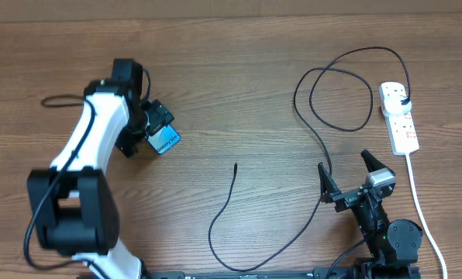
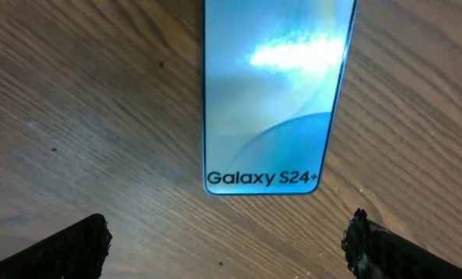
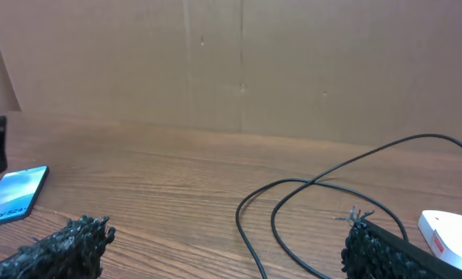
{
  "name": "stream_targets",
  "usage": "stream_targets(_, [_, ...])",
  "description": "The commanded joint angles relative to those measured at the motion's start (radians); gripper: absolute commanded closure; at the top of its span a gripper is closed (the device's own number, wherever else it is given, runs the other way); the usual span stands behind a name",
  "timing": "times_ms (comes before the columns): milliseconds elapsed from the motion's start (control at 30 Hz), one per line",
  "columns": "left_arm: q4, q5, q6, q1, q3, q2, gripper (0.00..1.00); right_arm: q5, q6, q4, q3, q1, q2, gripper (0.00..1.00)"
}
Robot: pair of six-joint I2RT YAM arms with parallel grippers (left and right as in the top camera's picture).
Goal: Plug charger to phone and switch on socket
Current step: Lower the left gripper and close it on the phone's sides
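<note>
My left gripper (image 1: 158, 129) hangs over the phone (image 1: 167, 141) on the left half of the wooden table (image 1: 239, 77), its fingers spread wider than the handset and touching nothing. On the left wrist camera the phone (image 2: 274, 93) lies flat, blue screen up, its lettered end pointing toward the gripper (image 2: 227, 252). My right gripper (image 1: 349, 177) sits near the table's front right, fingers also spread and empty. The black charger cable (image 1: 235, 177) has its connector tip (image 1: 236, 165) lying loose mid-table, well apart from the phone. From there it curves toward the front edge, runs close past the right gripper and loops up to a white plug (image 1: 402, 98) seated in the far end of the white power strip (image 1: 399, 116) on the right. I cannot tell how the strip's red switches are set
</note>
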Motion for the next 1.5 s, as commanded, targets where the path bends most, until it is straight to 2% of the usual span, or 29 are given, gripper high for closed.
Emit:
stream_targets(0, [-0.058,-0.007,0.013,0.003,0.151,0.096,0.00,0.007,-0.001,0.005,-0.011,0.005,-0.007,0.00])
stream_targets(100, [-0.081,-0.007,0.024,0.002,0.219,0.154,0.00,0.007,-0.001,0.005,-0.011,0.005,-0.007,0.00])
stream_targets(300, [-0.069,-0.056,-0.013,0.003,0.219,0.189,0.00,0.007,-0.001,0.005,-0.011,0.005,-0.007,0.00])
stream_targets(600, [-0.031,-0.074,-0.015,0.002,0.194,0.197,0.00,0.007,-0.001,0.005,-0.011,0.005,-0.007,0.00])
stream_targets(767, [-0.009,-0.073,-0.071,-0.002,0.194,0.202,0.00,0.007,-0.001,0.005,-0.011,0.005,-0.007,0.00])
stream_targets(1467, [0.064,-0.099,-0.075,-0.023,0.115,0.204,0.00,0.007,-0.001,0.005,-0.011,0.005,-0.007,0.00])
